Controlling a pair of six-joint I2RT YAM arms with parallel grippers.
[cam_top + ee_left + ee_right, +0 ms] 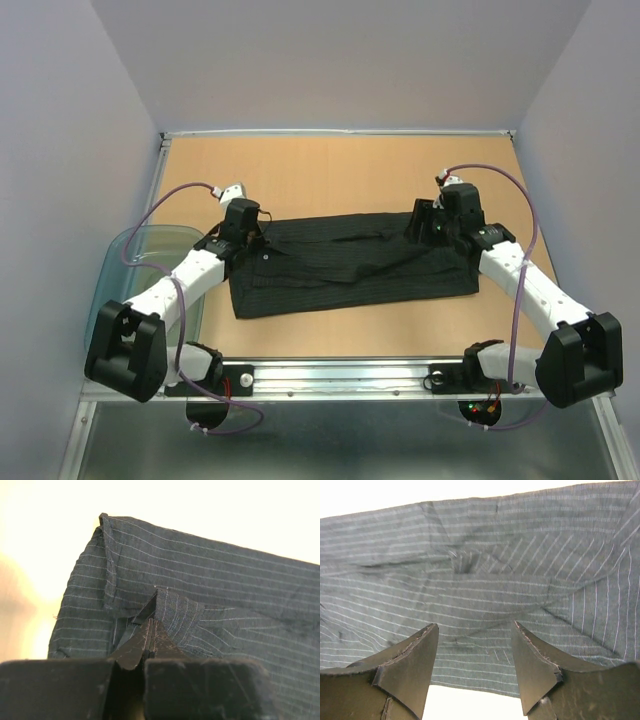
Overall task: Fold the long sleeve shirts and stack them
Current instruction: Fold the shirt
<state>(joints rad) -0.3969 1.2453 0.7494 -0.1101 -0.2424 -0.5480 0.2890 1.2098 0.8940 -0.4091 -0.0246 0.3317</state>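
The long sleeve shirt is black with thin pinstripes and lies folded into a wide band across the middle of the table. My left gripper is at its left end. In the left wrist view this gripper is shut on a raised pinch of the shirt's cloth. At the shirt's right end, my right gripper stands open. The right wrist view shows its fingers apart just above the striped cloth, with nothing between them.
A translucent blue-grey plastic tub sits on the table at its left edge beside the left arm. A metal rail runs along the near edge. Bare wooden table lies behind the shirt, with walls on three sides.
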